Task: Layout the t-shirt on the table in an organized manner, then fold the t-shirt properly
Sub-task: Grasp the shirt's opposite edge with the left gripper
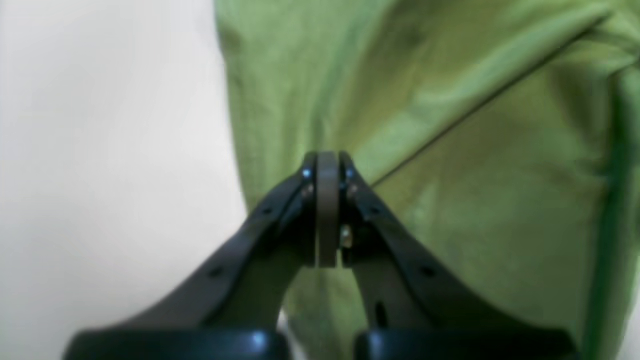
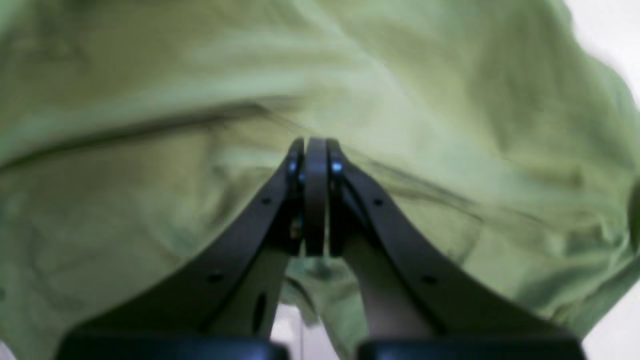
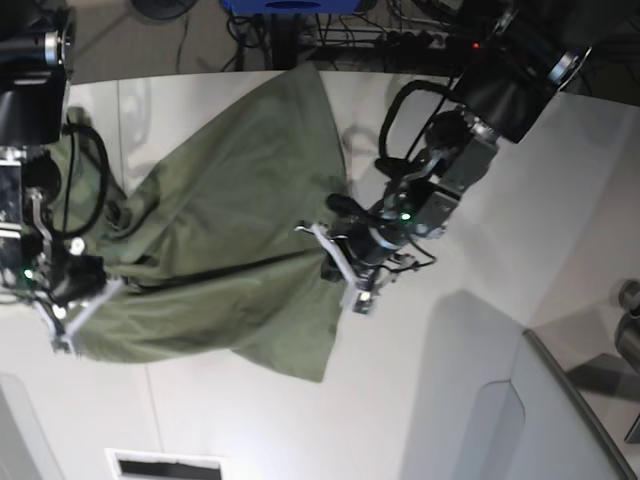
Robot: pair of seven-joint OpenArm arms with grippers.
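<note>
**Shirt is being pulled flat, folding not started**

The t-shirt (image 3: 230, 240) is on the white tabletop (image 3: 450, 400), but it is not neat yet. It is bunched and wrinkly, with one part lying over another and a pointy bit sticking up toward the far edge. No fold looks done. I think the spreading step is only part way, and all the folding is left.

The left claw (image 1: 327, 165) is squeezed tight at one side edge of the shirt. The right claw (image 2: 315, 150) is squeezed tight on cloth at the other side. Each seems to pinch fabric.

The shirt's long way runs across the tabletop, from one claw to the other. I cannot tell where the neck points.
</note>
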